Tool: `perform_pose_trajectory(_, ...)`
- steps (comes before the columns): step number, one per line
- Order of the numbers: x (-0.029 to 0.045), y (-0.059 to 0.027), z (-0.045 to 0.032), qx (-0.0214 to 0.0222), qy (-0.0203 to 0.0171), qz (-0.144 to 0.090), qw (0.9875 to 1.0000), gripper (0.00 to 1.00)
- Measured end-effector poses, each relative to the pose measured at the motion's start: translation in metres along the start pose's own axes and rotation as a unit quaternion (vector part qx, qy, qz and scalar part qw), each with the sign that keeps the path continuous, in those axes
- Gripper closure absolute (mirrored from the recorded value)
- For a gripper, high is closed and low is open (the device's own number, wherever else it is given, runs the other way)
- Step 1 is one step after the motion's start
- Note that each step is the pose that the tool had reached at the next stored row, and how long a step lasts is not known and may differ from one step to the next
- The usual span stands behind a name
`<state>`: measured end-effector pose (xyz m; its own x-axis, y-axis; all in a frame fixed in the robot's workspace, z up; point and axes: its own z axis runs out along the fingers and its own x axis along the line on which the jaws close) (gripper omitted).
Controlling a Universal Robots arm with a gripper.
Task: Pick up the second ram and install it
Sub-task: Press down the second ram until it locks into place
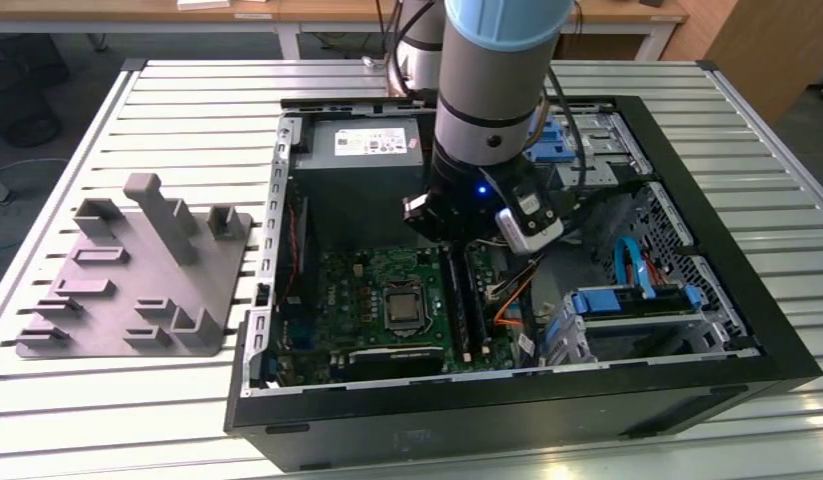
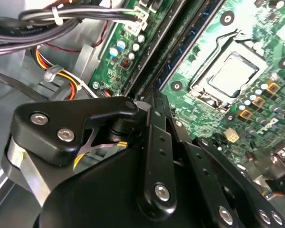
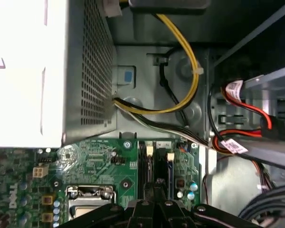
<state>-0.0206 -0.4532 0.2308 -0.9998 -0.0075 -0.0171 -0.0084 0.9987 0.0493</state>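
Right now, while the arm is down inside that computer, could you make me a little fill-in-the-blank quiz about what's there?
1. The gripper is lowered over the green ____, at the memory slots.
2. On the table, at the exterior view's left of the computer case, sits a ____ plastic holder.
3. The square metal processor socket lies at the exterior view's ____ of the memory slots.

Missing words: motherboard; grey; left

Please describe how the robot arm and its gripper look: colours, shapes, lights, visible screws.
The arm is a thick grey cylinder with a light blue cap at the top and a black ring lower down. A small blue light glows near the wrist. The gripper is black, built from flat angular link plates with round silver screws.
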Motion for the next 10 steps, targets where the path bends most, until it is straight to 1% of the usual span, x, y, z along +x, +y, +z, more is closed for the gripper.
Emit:
perform_pose_trajectory(6, 0.0002, 0.0014, 0.0107, 0.0002, 0.0004, -0.002, 1.0, 0.9)
perform_pose_trajectory(10, 0.0002, 0.0015, 0.0111, 0.0, 0.0003, -0.002, 1.0, 0.9)
